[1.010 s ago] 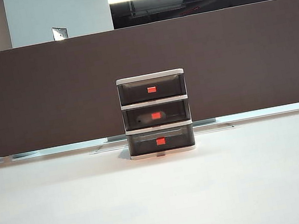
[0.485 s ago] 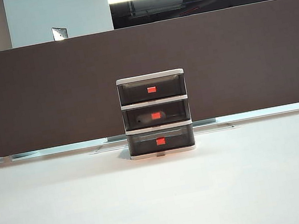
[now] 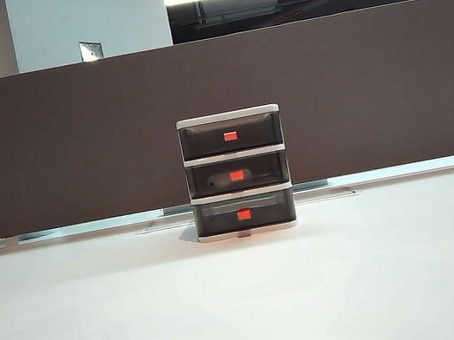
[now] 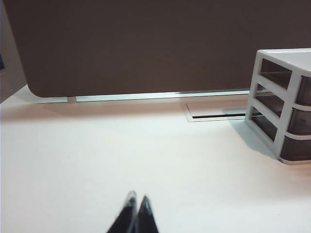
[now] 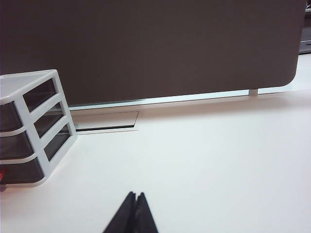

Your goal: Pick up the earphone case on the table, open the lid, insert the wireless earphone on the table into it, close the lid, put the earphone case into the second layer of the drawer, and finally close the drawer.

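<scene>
Now — a reading of where things stand.
Left gripper (image 4: pixel 136 213): pulled back over the table (image 3: pixel 106 332), well clear of the drawer (image 3: pixel 236 173); my fingertips are pressed together with nothing between them.
Right gripper (image 5: pixel 135 211): likewise well above bare tabletop on the drawer's other side, tips touching, nothing held.
Earphone case (image 3: pixel 230 179): a pale rounded shape behind the smoky front of the second layer of the drawer (image 3: pixel 237 174), just behind its red-orange tab (image 3: pixel 236 175).
Drawer fronts: all three sit flush with the white frame in the exterior view.
Change over the last second: none that the exterior view shows — the unit and the case inside it look the same throughout, and neither arm enters that view.
Meaning, as I judge it: the case is stowed and the drawer closed; the task looks finished.
</scene>
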